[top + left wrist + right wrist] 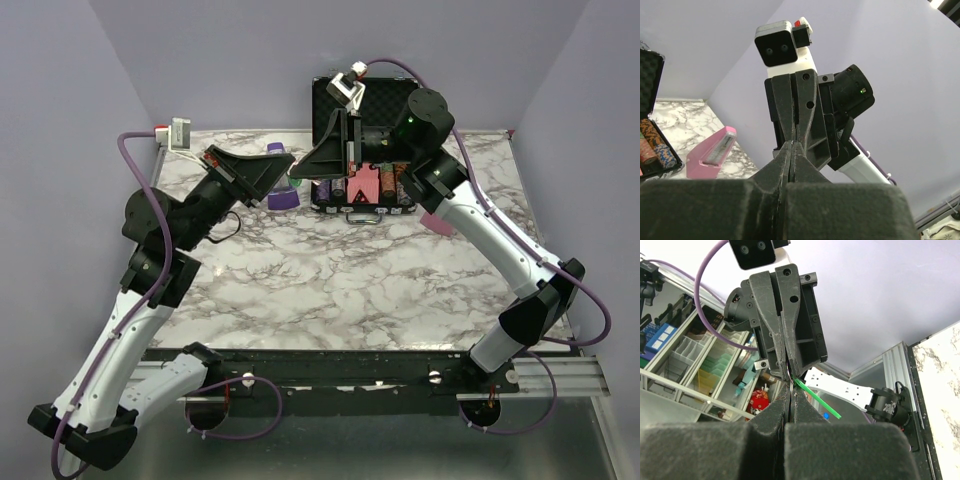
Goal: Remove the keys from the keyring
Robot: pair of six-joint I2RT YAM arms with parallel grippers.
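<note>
Jaws pressed closed, the right gripper point(790, 402) and left gripper point(786, 382) meet tip to tip above the marble table point(330, 290). The green-tagged keyring point(817, 401) juts from their junction; which gripper pinches it is unclear.

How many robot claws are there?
2. The left claw points in from the left, the right claw from the right. Both are shut and meet tip to tip above the back of the table, just left of the open case.
</note>
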